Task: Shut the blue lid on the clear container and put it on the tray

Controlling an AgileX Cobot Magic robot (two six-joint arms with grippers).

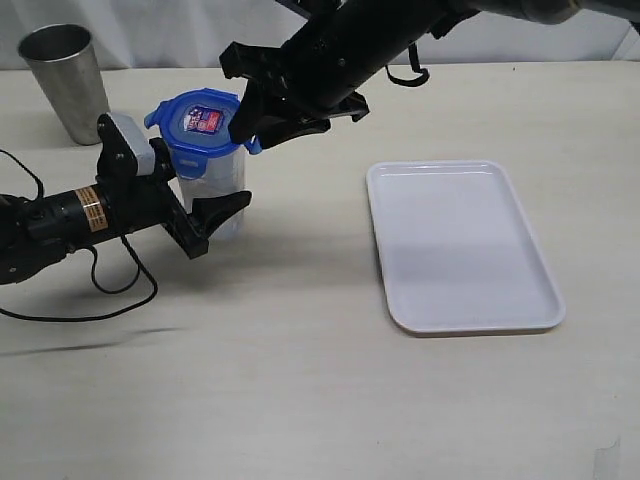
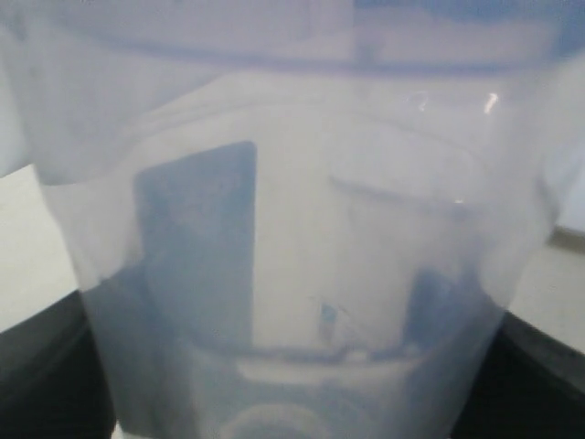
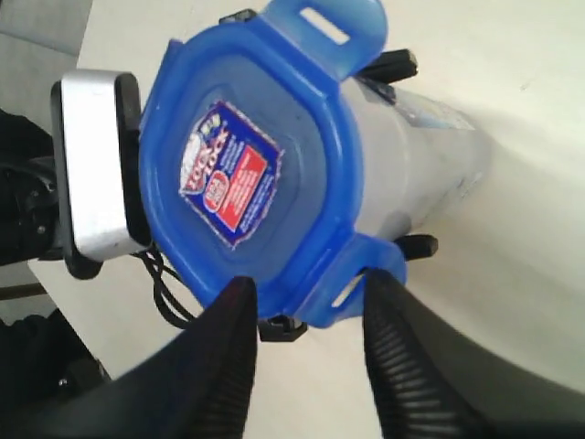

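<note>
The clear container (image 1: pixel 225 190) stands upright on the table with the blue lid (image 1: pixel 205 122) resting on its mouth, sticker side up and flaps sticking out. My left gripper (image 1: pixel 205 198) is shut around the container's body; its wall fills the left wrist view (image 2: pixel 292 229), with dark fingers (image 2: pixel 41 366) at both sides. My right gripper (image 1: pixel 268 132) is at the lid's right edge, only partly open. In the right wrist view its fingertips (image 3: pixel 306 285) straddle a corner of the lid (image 3: pixel 256 174) beside one flap. The white tray (image 1: pixel 460 240) lies flat to the right.
A grey metal cup (image 1: pixel 65 80) stands at the back left. The left arm's black cable (image 1: pixel 110 290) loops on the table in front of that arm. The right arm reaches in from the upper right, over the table behind the tray.
</note>
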